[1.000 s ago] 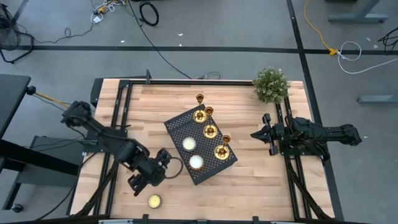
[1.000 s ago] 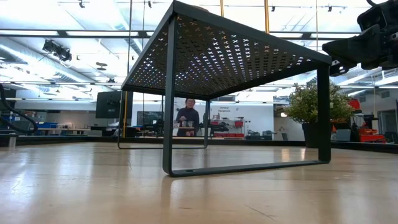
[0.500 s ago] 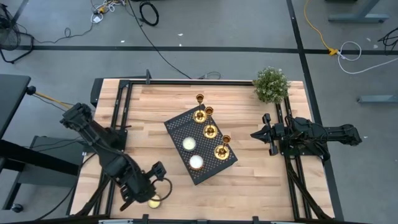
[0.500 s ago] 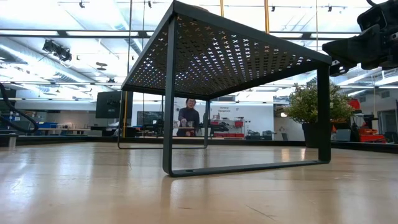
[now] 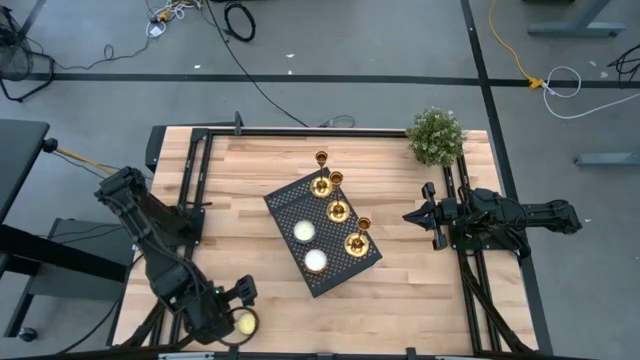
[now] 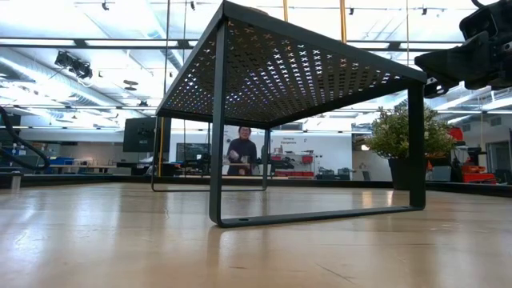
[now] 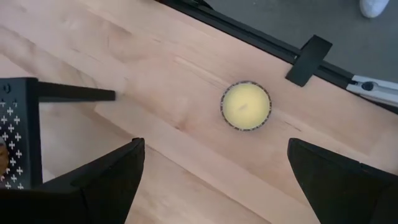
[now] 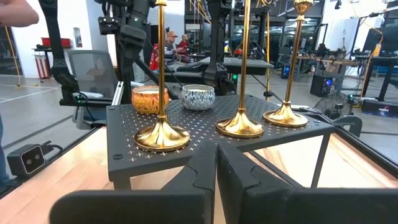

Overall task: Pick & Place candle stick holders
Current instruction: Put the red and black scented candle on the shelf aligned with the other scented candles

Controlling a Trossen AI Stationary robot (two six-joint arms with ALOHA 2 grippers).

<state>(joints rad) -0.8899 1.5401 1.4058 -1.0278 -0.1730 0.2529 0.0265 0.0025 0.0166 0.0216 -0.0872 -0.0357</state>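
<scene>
The left gripper (image 5: 235,318) hangs over a tealight (image 7: 246,106), which sits between its spread fingers (image 7: 99,180), untouched. The right wrist view shows the right fingers (image 8: 205,168) pressed together, facing three holders (image 8: 161,134) upright on the rack (image 8: 124,152).

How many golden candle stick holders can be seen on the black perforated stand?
3. All stand along the black stand's right edge: one at the far corner, one in the middle, one at the near-right corner. None seems hidden.
</scene>
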